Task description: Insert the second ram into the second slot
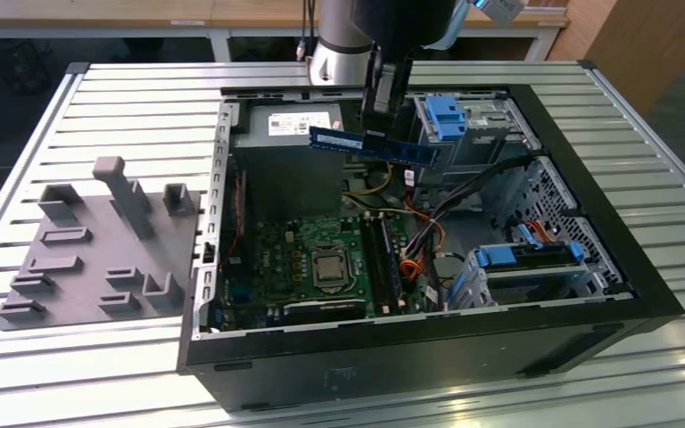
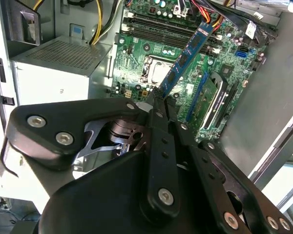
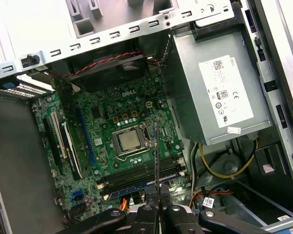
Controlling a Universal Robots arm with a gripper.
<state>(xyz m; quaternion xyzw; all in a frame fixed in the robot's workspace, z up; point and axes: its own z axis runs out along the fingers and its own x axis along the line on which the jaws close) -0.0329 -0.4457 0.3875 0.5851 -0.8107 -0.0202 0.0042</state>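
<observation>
Arm: I saw it pointing down into the open black metal case point(image 1: 378, 374) | Jaws: gripper point(image 1: 375, 132) pinched the thin blue circuit-board second ram point(image 1: 409, 152) | Ram: aloft, well above green motherboard point(image 1: 283, 259).

Now a blue second ram point(image 1: 336, 140) dotted with dark chips, green motherboard point(image 1: 301, 259), black case point(image 1: 438, 366), silver-ribbed table point(image 1: 140, 98).

Open room over the motherboard point(image 1: 307, 254) for the hand point(image 1: 375, 134); power supply point(image 1: 285, 130), cables point(image 1: 449, 201), drive cage point(image 1: 494, 120) flank it.
</observation>
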